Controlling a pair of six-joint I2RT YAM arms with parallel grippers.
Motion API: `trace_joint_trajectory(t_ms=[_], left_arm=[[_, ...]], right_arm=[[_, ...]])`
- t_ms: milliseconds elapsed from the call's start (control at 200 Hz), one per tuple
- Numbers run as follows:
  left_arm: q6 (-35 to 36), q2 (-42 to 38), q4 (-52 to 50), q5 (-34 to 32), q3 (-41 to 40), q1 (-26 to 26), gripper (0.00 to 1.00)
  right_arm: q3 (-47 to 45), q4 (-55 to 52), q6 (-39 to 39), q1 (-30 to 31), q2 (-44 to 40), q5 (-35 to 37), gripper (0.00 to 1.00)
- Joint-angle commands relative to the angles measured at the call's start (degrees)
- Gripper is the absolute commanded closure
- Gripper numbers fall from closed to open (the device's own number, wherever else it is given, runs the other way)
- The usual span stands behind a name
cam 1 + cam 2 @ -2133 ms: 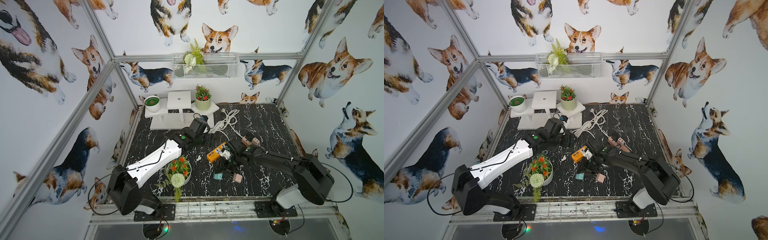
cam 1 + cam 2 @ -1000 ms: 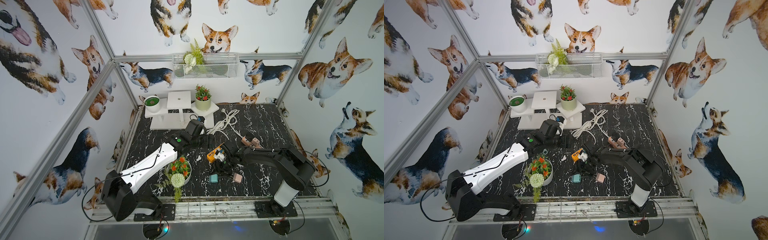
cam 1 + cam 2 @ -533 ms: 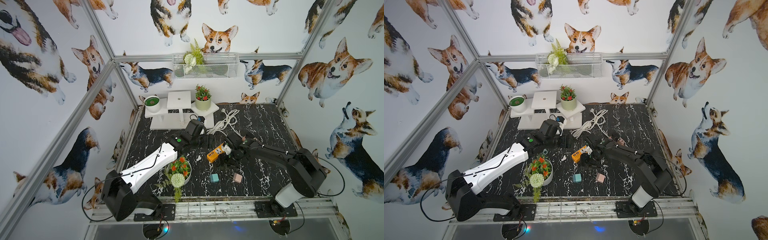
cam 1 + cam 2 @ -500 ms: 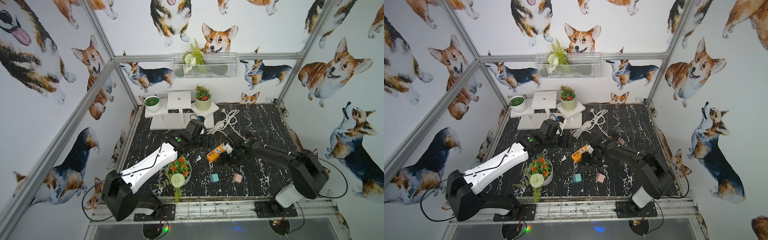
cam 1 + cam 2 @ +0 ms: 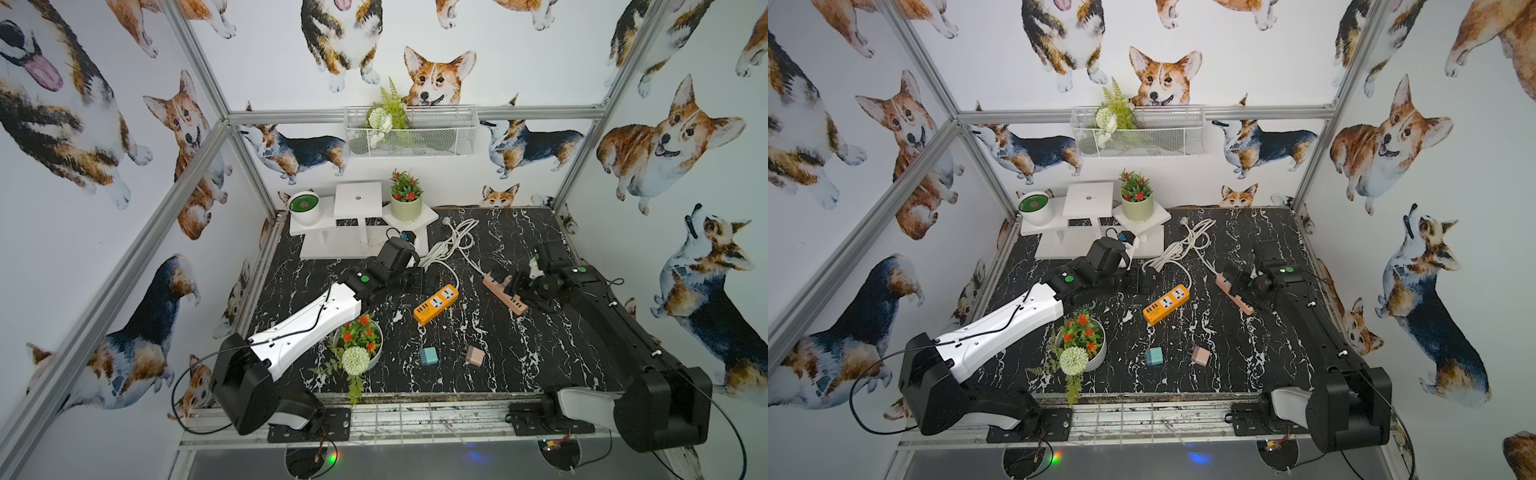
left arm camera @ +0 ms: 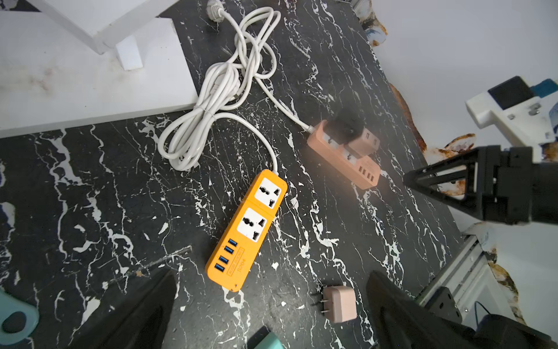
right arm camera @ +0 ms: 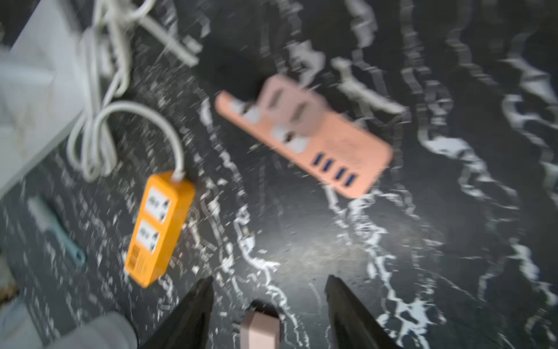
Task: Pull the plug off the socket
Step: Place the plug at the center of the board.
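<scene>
Right wrist view's all motion smear: sockets on the pink plastic power strip [image 7: 305,136] are mush, and a small pink square adapter [image 7: 259,331] is chopped by the edge.

- We see tiny writing [image 6: 238,262] in a little box on the orange power strip [image 6: 246,229], next to its blue plug holes [image 6: 225,255].
- We cannot read those letters for sure; they are too small.
- In the right wrist view this strip is too blurry to read.
- We can read no other words.
</scene>
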Motion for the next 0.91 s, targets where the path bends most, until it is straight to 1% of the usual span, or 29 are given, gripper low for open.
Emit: trace_joint_trajectory(t_ms=[0, 45, 135, 315, 355, 375, 430, 500, 661, 806, 906], left_arm=[[0.0, 0.9, 1.8, 0.7, 1.0, -0.9, 0.00], [0.0, 1.2, 1.9, 0.8, 1.2, -1.2, 0.00], [-0.3, 1.9, 2.0, 1.0, 1.6, -2.0, 0.00], [-0.7, 4.3, 1.7, 0.8, 3.9, -4.9, 0.00], [-1.1, 5.1, 1.4, 1.0, 4.5, -5.5, 0.00], [-1.2, 5.6, 1.5, 1.2, 5.0, -5.8, 0.00], [-1.3, 6.6, 1.4, 1.3, 5.8, -6.6, 0.00], [-1.5, 7.5, 1.5, 1.4, 6.7, -7.5, 0.00], [-1.9, 8.5, 1.7, 1.6, 7.7, -7.8, 0.00], [-1.6, 8.8, 1.6, 1.9, 7.7, -7.8, 0.00], [-1.2, 9.1, 1.6, 2.1, 7.6, -7.8, 0.00]], right_arm=[[0.4, -6.2, 5.1, -7.4, 2.9, 3.1, 0.36], [1.9, -7.2, 6.8, -9.0, 6.2, 4.7, 0.36], [4.4, -7.6, 8.4, -9.5, 10.6, 7.1, 0.36], [11.5, -7.6, 11.8, -10.2, 20.3, 8.4, 0.36], [13.5, -7.6, 12.4, -10.4, 23.1, 7.6, 0.36], [14.5, -7.8, 12.5, -10.5, 24.4, 7.2, 0.40], [16.6, -8.1, 12.8, -10.6, 27.1, 6.4, 0.40], [20.4, -8.4, 13.4, -10.6, 32.5, 4.5, 0.41], [24.4, -8.4, 14.1, -10.5, 38.7, -0.4, 0.43], [23.6, -6.9, 14.9, -10.1, 40.5, -4.4, 0.44], [20.4, -4.8, 15.4, -9.2, 40.3, -7.0, 0.45]])
